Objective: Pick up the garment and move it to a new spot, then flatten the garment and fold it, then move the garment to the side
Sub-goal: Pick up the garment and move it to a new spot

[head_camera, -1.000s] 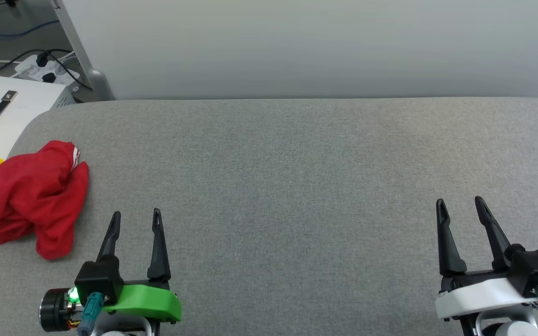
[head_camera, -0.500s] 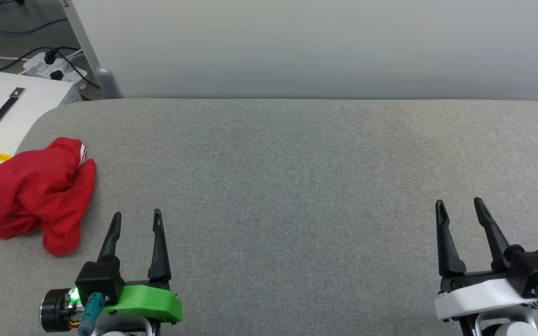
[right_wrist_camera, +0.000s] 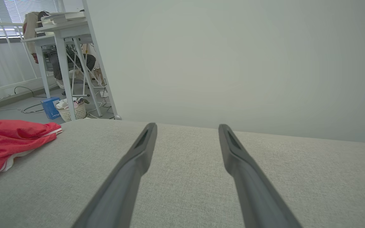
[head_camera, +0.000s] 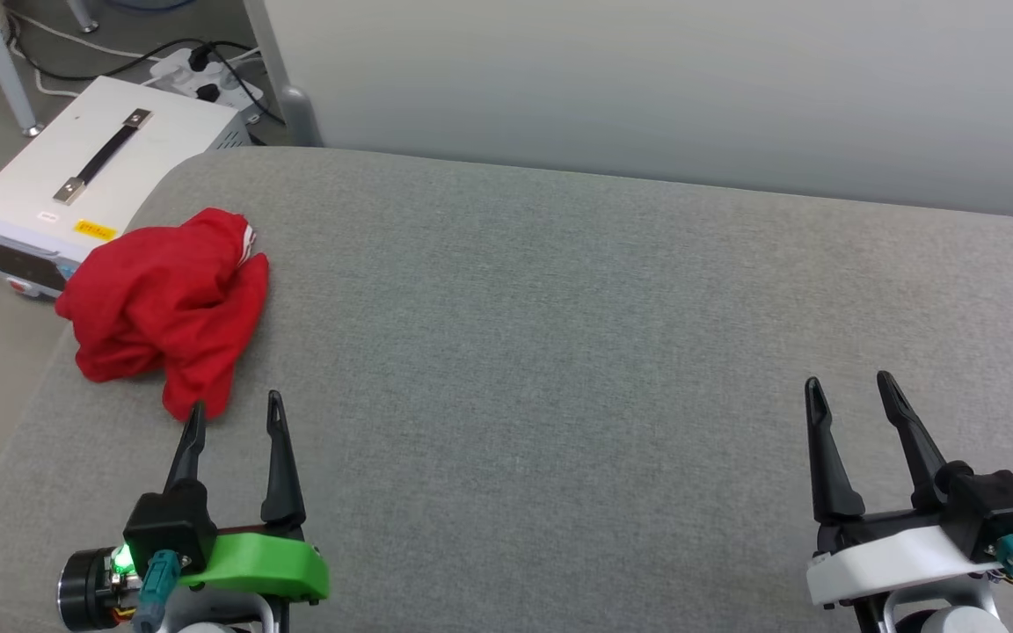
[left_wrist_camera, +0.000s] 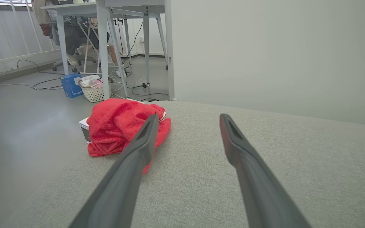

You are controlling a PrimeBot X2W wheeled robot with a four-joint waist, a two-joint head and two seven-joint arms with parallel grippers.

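Observation:
The garment [head_camera: 163, 312] is a crumpled red heap with a bit of red-and-white stripe trim, lying near the far left edge of the grey padded table [head_camera: 559, 308]. It also appears in the left wrist view as the garment [left_wrist_camera: 119, 126] and at the left of the right wrist view as the garment [right_wrist_camera: 8, 141]. My left gripper [head_camera: 234, 411] stands open just in front of the heap's near tip, its left fingertip [head_camera: 196, 413] close to the cloth. My right gripper [head_camera: 849, 387] is open over bare table at the right, holding nothing.
A white box with a black handle [head_camera: 84, 176] sits on the floor off the table's left edge, with a power strip and cables [head_camera: 199, 75] behind it. A pale partition wall [head_camera: 647, 79] runs along the table's far side. Beyond stand a white desk [left_wrist_camera: 106, 9] and a basket [left_wrist_camera: 93, 91].
The head view has swung left, so the whole picture shifted right. The left gripper's tips now stand much closer to the garment's near end. The garment itself lies as before.

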